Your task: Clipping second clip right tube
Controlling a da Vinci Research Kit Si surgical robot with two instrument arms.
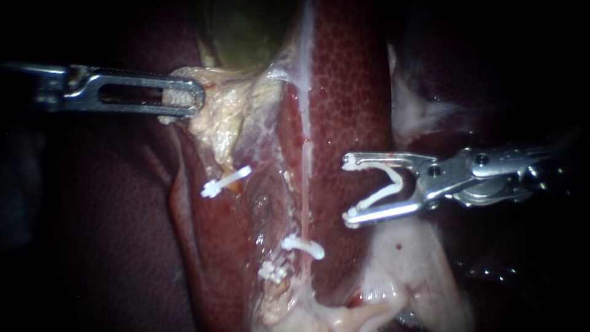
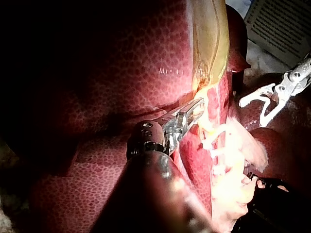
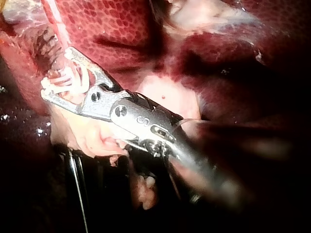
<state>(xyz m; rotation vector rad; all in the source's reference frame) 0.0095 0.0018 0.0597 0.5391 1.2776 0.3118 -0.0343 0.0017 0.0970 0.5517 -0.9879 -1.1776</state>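
**Right instrument** (image 1: 349, 189): shaft enters from the right, roughly level, tip pointing toward the middle of the field. Pincer gapes wide. Both jaws bear on a loaded clip (image 1: 384, 187), white and spread in a V along their inner faces, its mouth facing the right tube (image 1: 305, 197). The tips hang over the liver (image 1: 350, 80), near the tube but apart from it, with a strip of mottled liver between. The right wrist view shows the same spread, with the clip seated along both jaws and pale tissue under the instrument.

**Left instrument** (image 1: 184, 98): shaft enters from the left, level, high in the endoscope view. Pincer is closed on yellow tissue (image 1: 221, 117) just below the gallbladder (image 1: 246, 31). The tissue shows through the slot of the near jaw and bulges past the tip. The left wrist view agrees: the pincer pinches the yellow tissue at the foot of the gallbladder, and the right instrument lies ahead of it, well apart.

**Right tube**: a thin, pale pink strand running down the field between the opened bed and the liver.
- A lower clip (image 1: 302, 246), white, is closed across it, below the level of the open pincer.
- The loaded clip faces the stretch of tube above this clip.
- A left clip (image 1: 225, 181), also white and closed, sits across the fold on the far side of the bed, below the yellow tissue. I cannot tell what it grips.
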